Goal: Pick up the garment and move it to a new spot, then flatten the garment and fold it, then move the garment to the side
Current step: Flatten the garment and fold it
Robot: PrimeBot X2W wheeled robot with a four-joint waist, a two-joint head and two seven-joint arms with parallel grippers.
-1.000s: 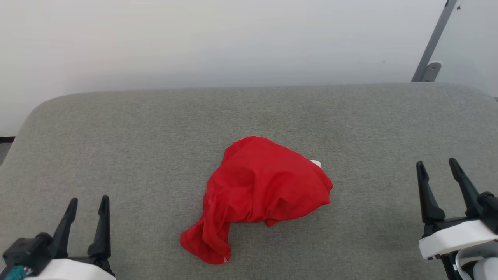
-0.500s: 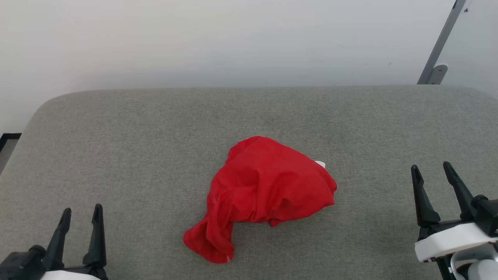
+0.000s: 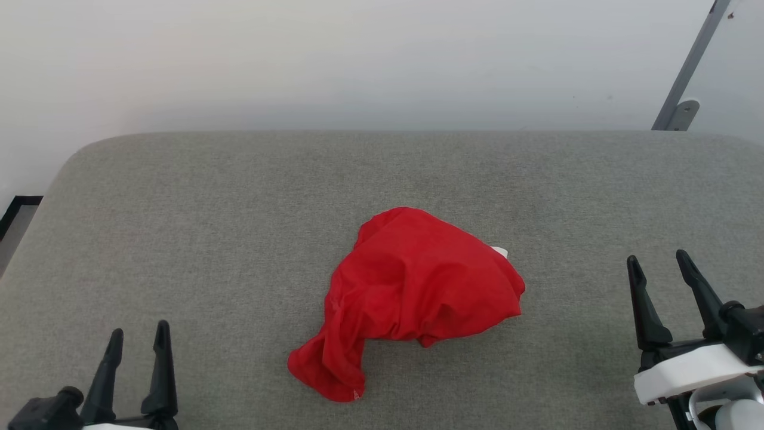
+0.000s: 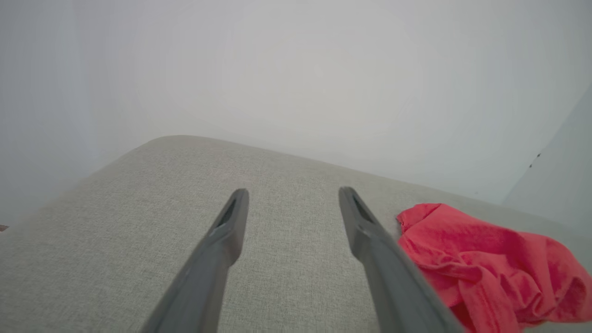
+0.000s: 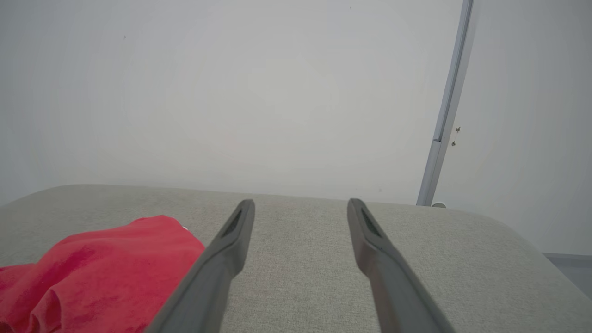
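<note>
The garment (image 3: 412, 292) lies crumpled in a red heap at the middle of the grey padded surface (image 3: 239, 197), a small white bit peeking out at its right edge. A narrow red tail trails toward the front left. My left gripper (image 3: 138, 333) hovers open at the lower left, well apart from the cloth. My right gripper (image 3: 656, 261) stands open at the lower right, also clear of it. In the left wrist view the garment (image 4: 490, 263) lies right of the open left gripper (image 4: 293, 192). In the right wrist view the garment (image 5: 92, 273) lies left of the open right gripper (image 5: 300, 202).
A pale wall rises behind the padded surface. A slanted grey metal bar (image 3: 686, 71) with a bracket stands at the far right against the wall. The surface's rounded left corner drops off toward a dark floor edge (image 3: 15, 209).
The whole head view has shifted a little, so the camera moved. My left gripper sits lower in view than a second ago; the right one has drifted slightly. The garment lies as before.
</note>
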